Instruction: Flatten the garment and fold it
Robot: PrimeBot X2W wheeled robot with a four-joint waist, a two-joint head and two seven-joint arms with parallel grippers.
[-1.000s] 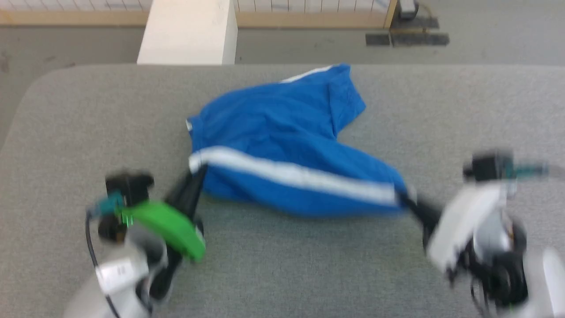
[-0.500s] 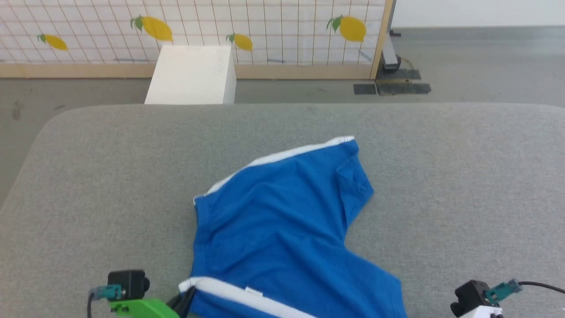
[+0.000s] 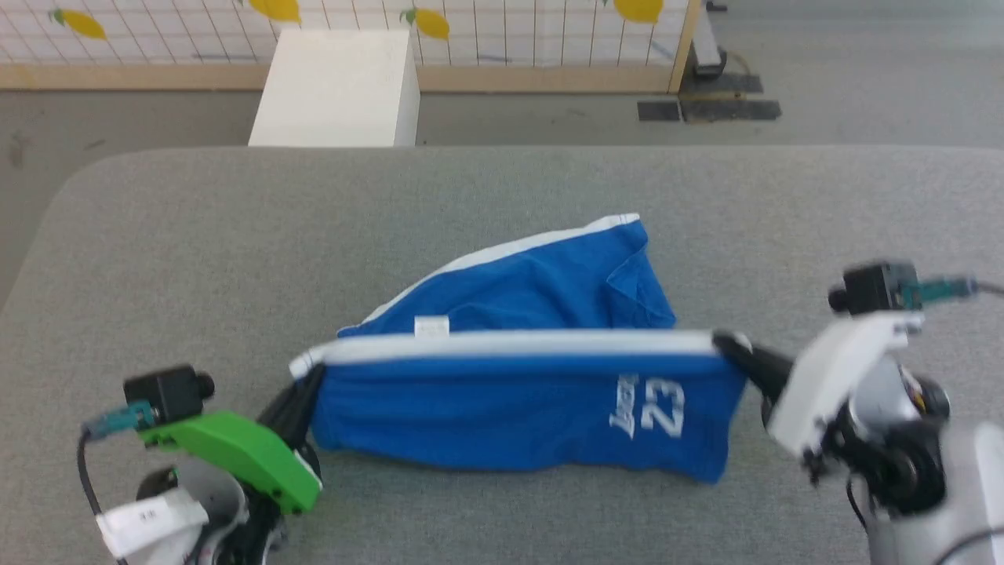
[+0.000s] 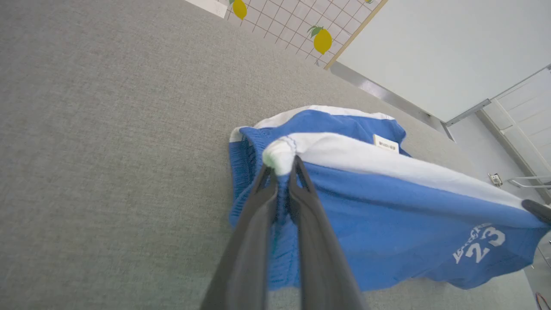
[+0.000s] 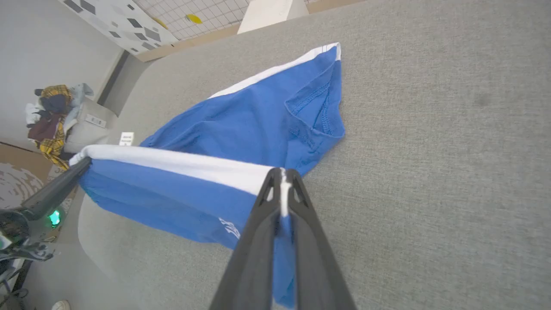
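The garment (image 3: pixel 518 408), blue shorts with a white side stripe and a white "23" print, hangs stretched between my two grippers above the grey table (image 3: pixel 502 196). Its far leg still rests on the cloth surface. My left gripper (image 3: pixel 302 377) is shut on the waistband end of the white stripe, seen close in the left wrist view (image 4: pixel 282 165). My right gripper (image 3: pixel 725 345) is shut on the hem end of the same stripe, its fingertips pinching the white band in the right wrist view (image 5: pixel 282 174). The near side of the garment (image 5: pixel 181 198) droops below the taut stripe.
A white box (image 3: pixel 333 86) stands on the floor beyond the table's far edge, in front of a lemon-print grid screen (image 3: pixel 510 23). A pile of clothes (image 5: pixel 56 112) sits on a bin off the table's left side. Bare grey surface surrounds the garment.
The head camera has tilted up and back down. The stripe edge now hangs level and taut between the grippers, and the "23" print faces me where it was hidden before.
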